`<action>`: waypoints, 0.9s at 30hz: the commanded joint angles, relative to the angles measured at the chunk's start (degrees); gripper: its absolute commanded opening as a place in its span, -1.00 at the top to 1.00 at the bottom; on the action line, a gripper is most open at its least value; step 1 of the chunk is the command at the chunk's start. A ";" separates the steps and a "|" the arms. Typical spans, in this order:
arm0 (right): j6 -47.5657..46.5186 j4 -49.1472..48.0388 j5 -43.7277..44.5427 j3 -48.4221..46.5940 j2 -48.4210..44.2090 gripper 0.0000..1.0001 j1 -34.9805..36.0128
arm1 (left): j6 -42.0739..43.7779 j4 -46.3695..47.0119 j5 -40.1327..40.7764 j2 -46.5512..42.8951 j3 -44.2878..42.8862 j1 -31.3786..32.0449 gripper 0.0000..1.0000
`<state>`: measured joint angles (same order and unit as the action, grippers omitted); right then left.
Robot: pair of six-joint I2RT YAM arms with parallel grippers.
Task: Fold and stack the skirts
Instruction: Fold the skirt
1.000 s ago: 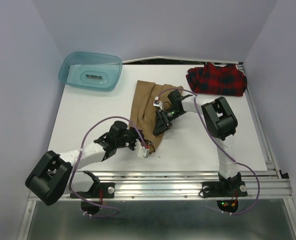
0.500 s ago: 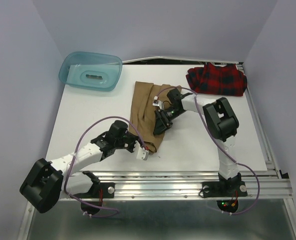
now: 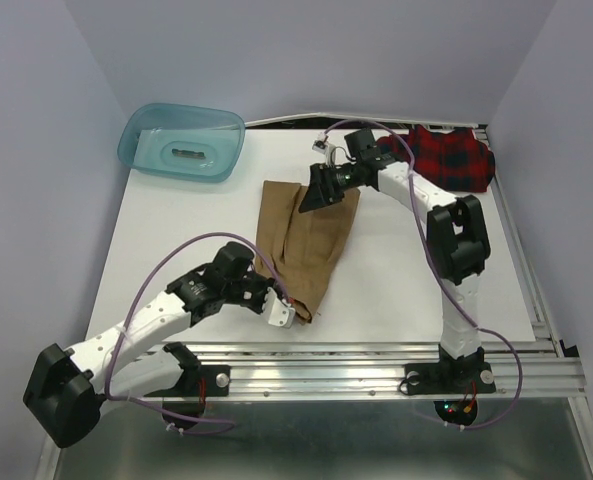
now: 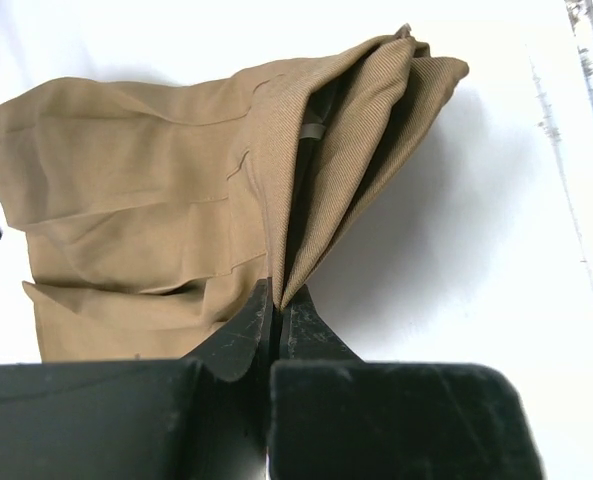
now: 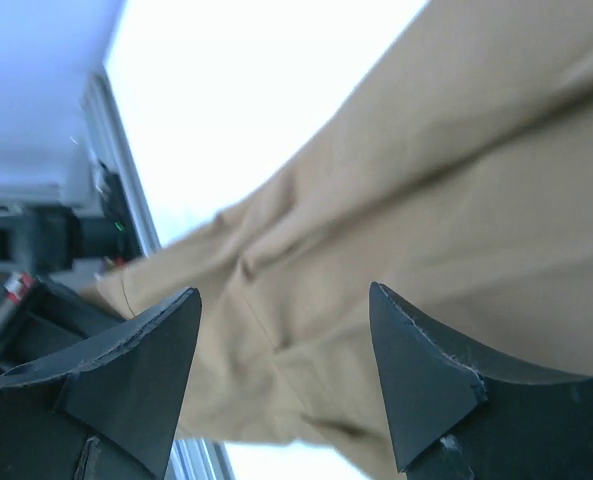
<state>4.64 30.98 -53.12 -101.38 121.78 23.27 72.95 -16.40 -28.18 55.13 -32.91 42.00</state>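
The tan-brown skirt (image 3: 306,240) lies folded lengthwise on the white table, its narrow end near the front. My left gripper (image 3: 288,310) is shut on that near end; in the left wrist view the jaws pinch a raised fold of the tan cloth (image 4: 276,200). My right gripper (image 3: 313,198) is open, hovering over the skirt's far edge; the right wrist view shows tan cloth (image 5: 426,200) between its spread fingers (image 5: 426,380). The red plaid skirt (image 3: 446,158) lies bunched at the far right corner.
A translucent teal tub (image 3: 183,142) stands at the far left corner. The table's front edge meets a metal rail (image 3: 376,350). Purple cables loop off both arms. Grey walls close in left, right and behind.
My right gripper has let go and moved from mid-skirt to its far edge. My left gripper has pulled the near end slightly toward the front. The skirt now lies wider and flatter.
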 commanded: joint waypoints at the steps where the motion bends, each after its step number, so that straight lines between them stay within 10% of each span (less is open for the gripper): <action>1: 20.61 -22.86 -5.93 2.58 0.91 -0.44 0.46 | -3.95 -5.04 -2.49 -3.19 -3.57 0.54 1.00; 10: 46.32 -64.00 -9.63 19.97 7.40 -0.33 7.49 | -9.57 -6.97 -3.63 -3.02 -6.82 0.54 1.00; 27: 47.04 -76.61 -8.05 39.78 6.73 -0.25 15.49 | -17.93 -10.84 -5.91 -1.70 -19.21 0.54 1.00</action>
<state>53.82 -48.66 -62.59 -64.27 129.73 35.73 57.14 -27.03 -30.65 53.10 -48.03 42.33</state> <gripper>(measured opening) 0.615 0.052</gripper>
